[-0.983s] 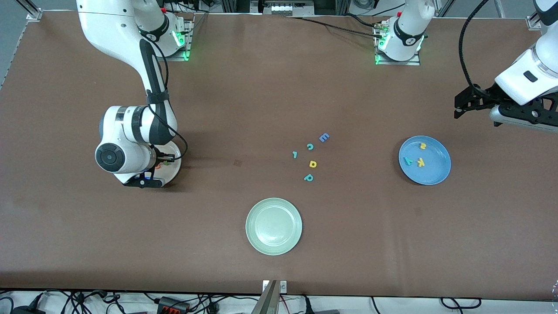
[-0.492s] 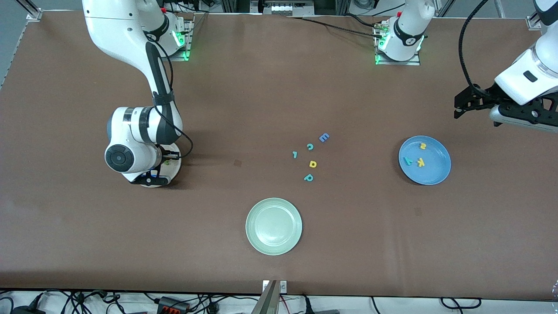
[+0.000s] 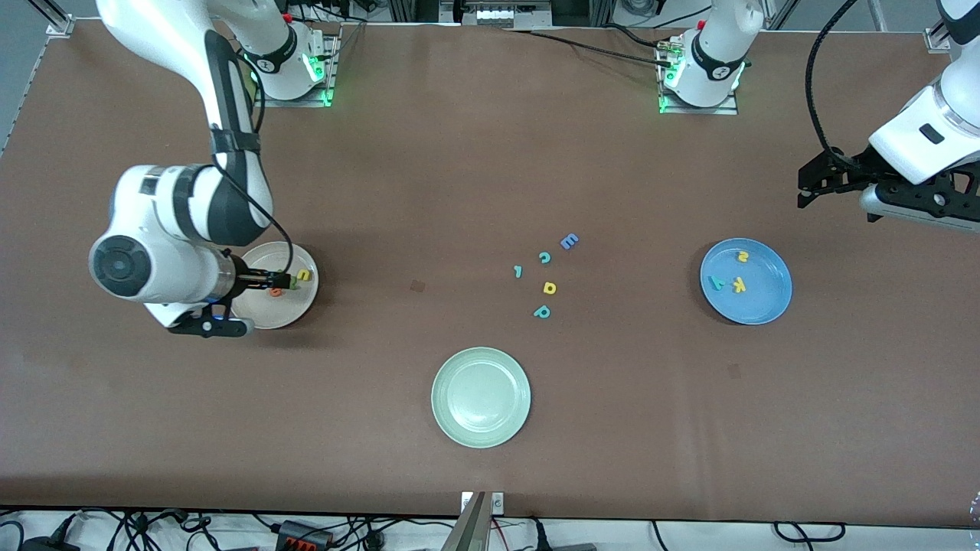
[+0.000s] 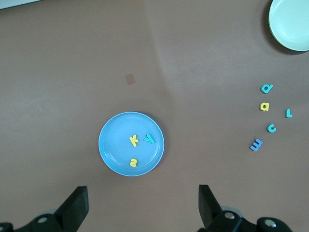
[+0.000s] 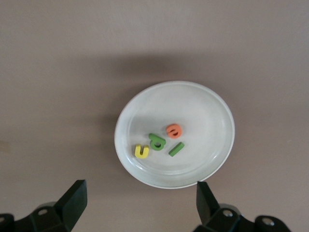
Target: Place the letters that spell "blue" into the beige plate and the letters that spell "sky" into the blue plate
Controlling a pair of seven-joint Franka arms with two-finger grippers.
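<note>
Beige plate (image 5: 215,104): you see a round, shallow, glossy cream dish toward the right arm's end of the table, holding the four "blue" letters.
"Blue" letters: flat foam cut-outs clustered together: orange e (image 5: 174,130), dark green b (image 5: 157,141), yellow u (image 5: 141,151), green bar l (image 5: 176,149).
Blue plate (image 3: 766,306): same round shallow shape, bright blue, toward the left arm's end.
"Sky" letters: yellow s (image 3: 742,257), yellow k (image 3: 739,285), teal y (image 3: 717,282), all lying inside it.
Right gripper (image 5: 140,203): hangs over the beige plate, fingers spread apart, nothing between them.
Left gripper (image 4: 142,205): waits above the table near the blue plate, fingers wide, holding nothing.
Table (image 3: 429,168): matte brown sheet; wide bare stretches lie along every edge.
Spare items: pale green plate (image 3: 481,397) near the front edge; five loose letters mid-table.
</note>
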